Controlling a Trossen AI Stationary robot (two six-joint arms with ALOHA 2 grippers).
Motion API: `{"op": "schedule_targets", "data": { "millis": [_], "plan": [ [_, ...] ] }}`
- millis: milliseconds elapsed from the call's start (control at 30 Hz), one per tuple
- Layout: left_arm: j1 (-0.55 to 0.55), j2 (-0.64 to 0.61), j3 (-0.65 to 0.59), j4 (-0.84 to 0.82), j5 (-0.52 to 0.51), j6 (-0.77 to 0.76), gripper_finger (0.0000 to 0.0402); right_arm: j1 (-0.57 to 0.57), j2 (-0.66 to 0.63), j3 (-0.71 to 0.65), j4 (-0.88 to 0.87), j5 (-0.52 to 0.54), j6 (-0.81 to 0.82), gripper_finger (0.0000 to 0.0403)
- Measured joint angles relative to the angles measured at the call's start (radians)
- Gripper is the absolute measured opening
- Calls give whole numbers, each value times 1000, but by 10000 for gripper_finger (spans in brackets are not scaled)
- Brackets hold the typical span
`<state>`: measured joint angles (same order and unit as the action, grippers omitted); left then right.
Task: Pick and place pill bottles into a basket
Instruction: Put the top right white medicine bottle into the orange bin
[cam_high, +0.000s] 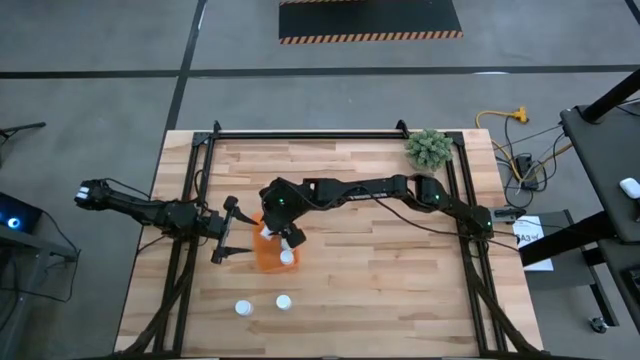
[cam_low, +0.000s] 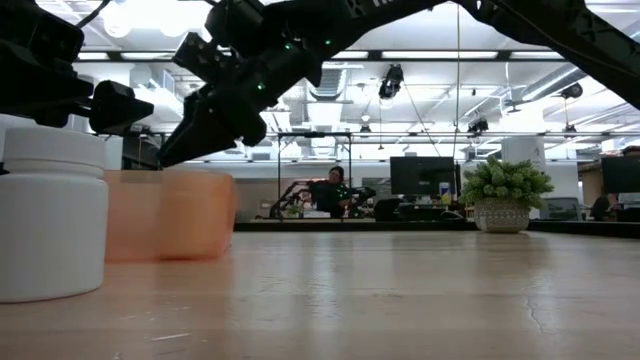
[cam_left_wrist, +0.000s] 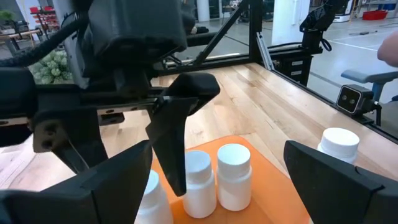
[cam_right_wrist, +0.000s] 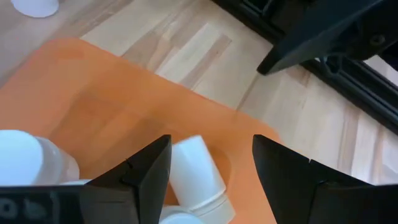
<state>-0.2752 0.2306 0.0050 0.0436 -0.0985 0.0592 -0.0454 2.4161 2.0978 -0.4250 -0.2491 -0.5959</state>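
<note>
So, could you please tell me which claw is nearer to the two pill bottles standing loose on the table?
The left claw: it sits beside the orange basket, slightly nearer the two loose pill bottles. The right claw hangs over the basket, farther off.

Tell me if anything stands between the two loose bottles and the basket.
Nothing visible lies on the table between the two loose bottles and the basket. The right end effector hangs over the basket itself.

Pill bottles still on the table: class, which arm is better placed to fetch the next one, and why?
Probably the left. Its open left gripper waits beside the basket, nearer the two loose pill bottles at the table's front. The right gripper, also open, hangs over the basket's bottles.
</note>
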Motion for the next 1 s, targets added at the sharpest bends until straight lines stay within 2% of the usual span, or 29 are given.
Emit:
{"op": "schedule_targets", "data": {
  "millis": [333, 667, 833, 1000],
  "plan": [
    [0, 0, 0, 0, 0, 0, 345, 4, 0, 39, -98, 51, -14, 215],
    [0, 0, 0, 0, 0, 0, 345, 21, 0, 45, -100, 106, -41, 215],
    [0, 0, 0, 0, 0, 0, 345, 31, 4, 102, -116, 135, -38, 215],
    [0, -2, 0, 1, 0, 0, 345, 50, 44, 204, -212, 161, -58, 215]
  ]
}}
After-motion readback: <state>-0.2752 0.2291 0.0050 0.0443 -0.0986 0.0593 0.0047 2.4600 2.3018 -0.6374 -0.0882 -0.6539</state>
